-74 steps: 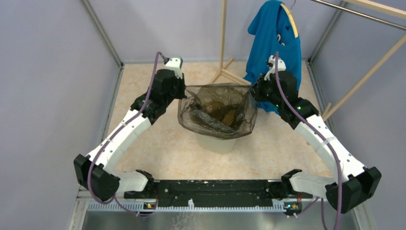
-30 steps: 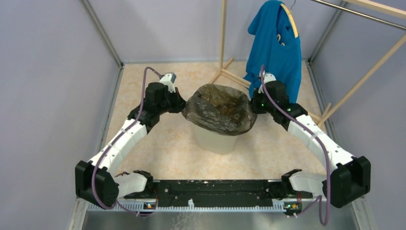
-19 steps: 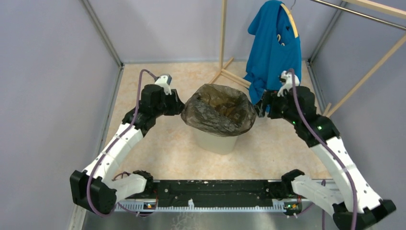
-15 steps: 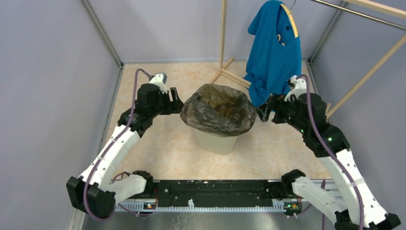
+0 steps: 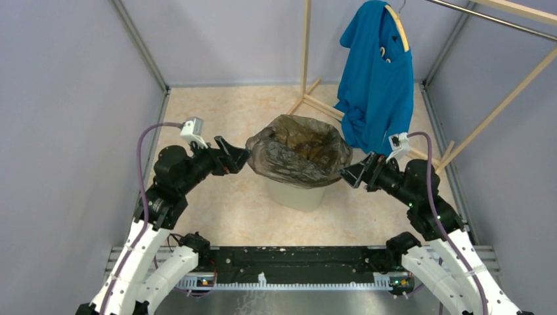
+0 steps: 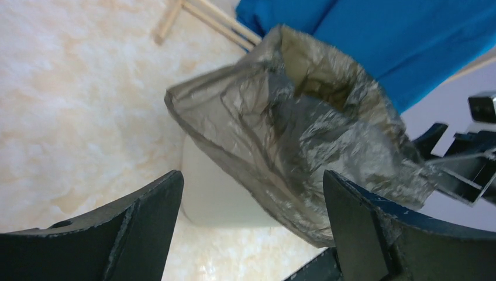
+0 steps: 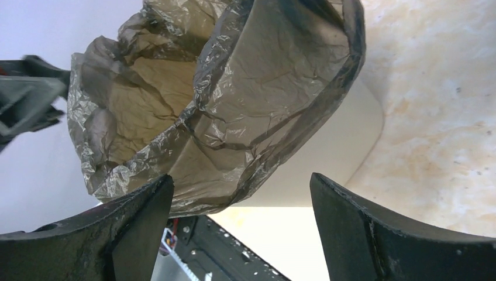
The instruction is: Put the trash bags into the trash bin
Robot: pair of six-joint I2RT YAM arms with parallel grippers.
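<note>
Left gripper (image 5: 235, 157) hangs just beside the left edge of the trash bag (image 5: 299, 151), its two black fingers (image 6: 146, 228) spread wide and holding nothing. In the left wrist view the crinkled film and the bin show through the gap between the fingers, beyond the tips and not touching them.

At centre the trash bin (image 5: 299, 195) stands upright on the marbled beige floor (image 5: 217, 210), between the two grippers. The bag sits in the bin with its mouth open upward. Its glossy brownish-grey film is turned outward over the rim and hangs loosely down the upper part of the cream wall. The lower wall is bare.

Further right, the right gripper (image 5: 355, 172) points at the bag's right side, close to it. Its jaws are also parted and empty. The right wrist view shows the bag's folded-over edge and the bin's wall ahead of the tips.

Behind and to the right, a blue T-shirt (image 5: 378, 72) hangs from a wooden rack (image 5: 306, 46).
</note>
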